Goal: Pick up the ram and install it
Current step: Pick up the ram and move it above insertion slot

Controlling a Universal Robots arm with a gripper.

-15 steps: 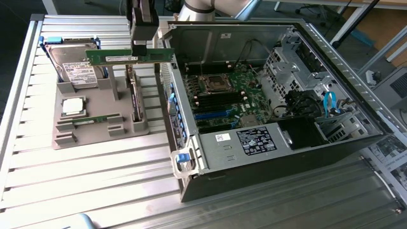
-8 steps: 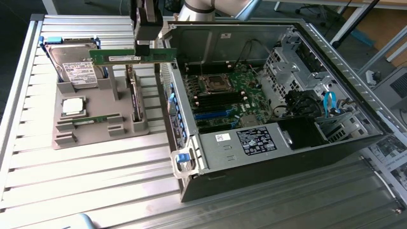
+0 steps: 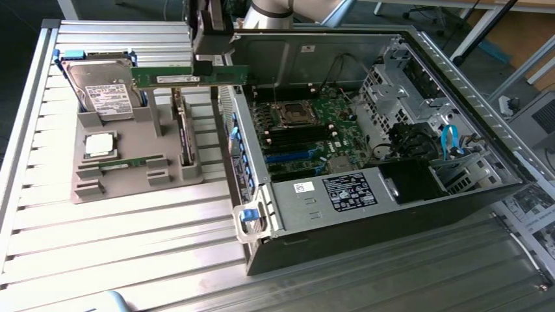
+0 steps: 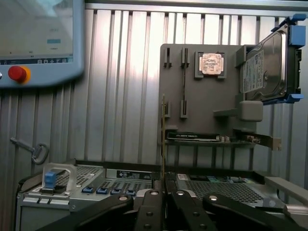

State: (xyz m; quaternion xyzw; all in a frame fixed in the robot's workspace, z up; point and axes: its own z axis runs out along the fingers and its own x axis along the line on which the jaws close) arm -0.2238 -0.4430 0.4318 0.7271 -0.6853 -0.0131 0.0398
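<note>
The gripper (image 3: pixel 205 69) is clamped on the ram (image 3: pixel 169 77), holding it level in the air at ten o'clock of the open computer case (image 3: pixel 364 240), over the grey tray (image 3: pixel 121 185).

A robotics lab or workshop: slatted aluminium bench (image 3: pixel 130 227), opened computer case (image 3: pixel 364 242), teach pendant (image 4: pixel 38 43) (red stop button (image 4: pixel 18 73)).

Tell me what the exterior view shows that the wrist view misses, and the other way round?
Exterior view: the motherboard inside the open computer case, and a blue cable. Wrist view: a red button on a grey panel, and a key. Both: the ram gripped in the shut fingers, the grey holder, the hard drive and the silver processor.
</note>
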